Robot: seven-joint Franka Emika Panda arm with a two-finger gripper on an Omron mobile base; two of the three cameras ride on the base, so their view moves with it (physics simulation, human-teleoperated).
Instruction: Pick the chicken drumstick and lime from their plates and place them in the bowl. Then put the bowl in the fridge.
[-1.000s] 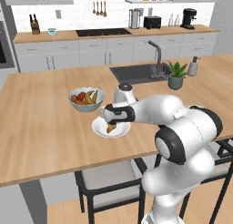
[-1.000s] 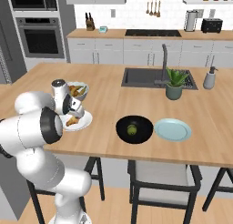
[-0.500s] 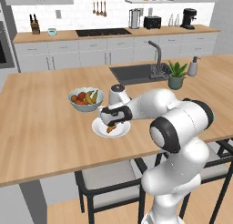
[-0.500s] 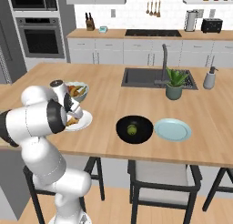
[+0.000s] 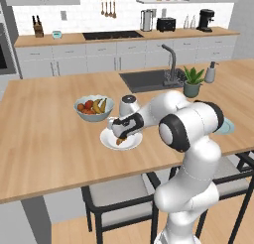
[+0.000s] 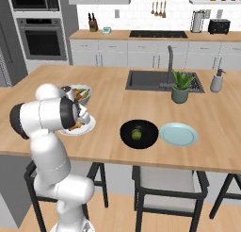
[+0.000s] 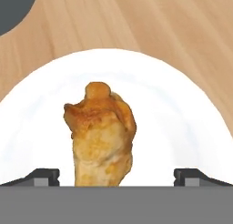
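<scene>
On white plate [image 7: 182,109] drumstick [image 7: 102,136]; lime [image 6: 137,133] inside bowl [image 6: 149,137]

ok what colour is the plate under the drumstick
White, clearest in the hand view: the plate under the chicken drumstick.

— What sits on the wooden island counter [image 5: 44,139]?
— A grey-blue bowl of mixed fruit [image 5: 94,109], a small potted green plant [image 6: 180,87] beside the dark recessed sink [image 6: 147,80].
— And behind?
— A black built-in wall oven [image 6: 40,37], knife block [image 5: 37,29], hanging utensils [image 6: 159,6].
</scene>
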